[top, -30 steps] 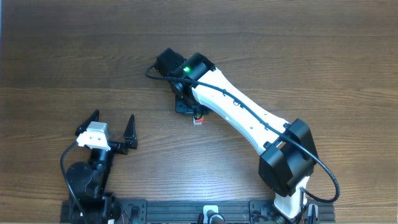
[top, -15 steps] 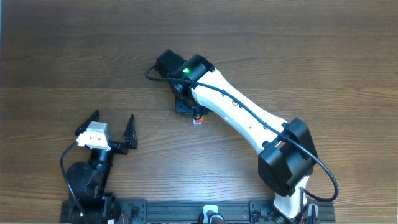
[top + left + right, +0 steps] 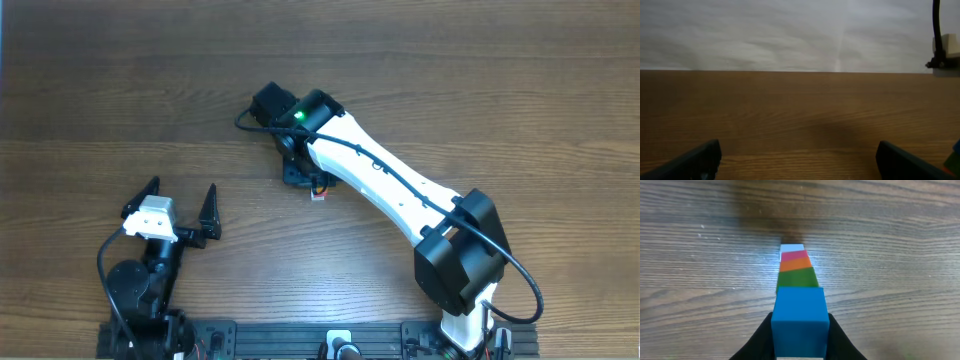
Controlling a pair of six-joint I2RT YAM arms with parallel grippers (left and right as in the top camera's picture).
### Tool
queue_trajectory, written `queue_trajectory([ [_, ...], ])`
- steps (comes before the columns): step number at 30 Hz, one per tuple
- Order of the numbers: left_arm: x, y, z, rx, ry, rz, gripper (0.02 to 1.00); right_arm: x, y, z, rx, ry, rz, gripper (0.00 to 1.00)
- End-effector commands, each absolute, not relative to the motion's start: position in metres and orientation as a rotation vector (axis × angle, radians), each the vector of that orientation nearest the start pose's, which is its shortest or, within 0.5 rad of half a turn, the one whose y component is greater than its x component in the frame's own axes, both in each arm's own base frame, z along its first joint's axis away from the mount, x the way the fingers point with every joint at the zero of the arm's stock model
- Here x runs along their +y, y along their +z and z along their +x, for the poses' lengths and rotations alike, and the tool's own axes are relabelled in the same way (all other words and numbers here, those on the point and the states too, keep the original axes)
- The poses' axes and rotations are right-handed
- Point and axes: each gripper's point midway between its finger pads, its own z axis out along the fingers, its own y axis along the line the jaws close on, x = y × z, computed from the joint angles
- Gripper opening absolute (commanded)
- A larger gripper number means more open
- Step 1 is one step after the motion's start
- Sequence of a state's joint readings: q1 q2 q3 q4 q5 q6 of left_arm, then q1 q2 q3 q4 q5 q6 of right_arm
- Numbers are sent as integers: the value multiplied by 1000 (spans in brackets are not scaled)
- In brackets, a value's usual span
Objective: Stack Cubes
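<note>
The right gripper (image 3: pixel 800 330) pinches a blue cube (image 3: pixel 800 311) between its two fingers, one on each side. The blue cube is at the top of a tower, right over a green cube (image 3: pixel 797 278); under that come an orange cube (image 3: pixel 794 264), a red cube (image 3: pixel 793 255) and a white cube (image 3: pixel 791 247) at the very bottom, on the wooden table (image 3: pixel 900 240). I cannot tell if the blue cube rests on the green one or hangs just above it. The left gripper (image 3: pixel 181 187) sits well apart from the tower, near its own base; its fingers are spread wide with nothing between them.

The tower is tall and thin, so I think it could fall over easily. If the blue cube is let go while it hangs in the air, it may drop, bounce and knock the others. If it sits too far to one side of the green cube, it may slide off. If the gripper pushes down too hard or leans sideways, the cubes below may slip. When the fingers spread, one may drag the blue cube along; the arm may also bump the tower as it lifts away.
</note>
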State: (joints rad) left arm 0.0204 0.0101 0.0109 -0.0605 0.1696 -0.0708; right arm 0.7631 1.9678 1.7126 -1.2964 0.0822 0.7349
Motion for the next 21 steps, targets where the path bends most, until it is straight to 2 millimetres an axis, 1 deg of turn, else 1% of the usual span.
queue_trajectory([
  [1,-25,160,244,1631,-172,73,1000,251,99,281,3077,-111,-37,20],
  [5,-25,160,244,1631,-172,73,1000,252,99,282,3073,-104,-36,66],
  [7,-25,160,244,1631,-172,73,1000,252,99,283,3072,-102,-37,134],
  [9,-25,160,244,1631,-172,73,1000,252,99,283,3072,-101,-37,283],
  [13,-25,160,244,1631,-172,73,1000,252,99,283,3072,-101,-37,538],
  [15,-25,161,244,1631,-172,73,1000,253,99,283,3073,-100,-37,684],
  [16,-25,160,244,1631,-172,73,1000,253,99,282,3074,-97,-37,869],
  [17,-25,160,244,1631,-172,73,1000,253,99,282,3075,-97,-37,991],
  [21,-25,160,244,1631,-172,73,1000,253,99,282,3074,-96,-37,993],
])
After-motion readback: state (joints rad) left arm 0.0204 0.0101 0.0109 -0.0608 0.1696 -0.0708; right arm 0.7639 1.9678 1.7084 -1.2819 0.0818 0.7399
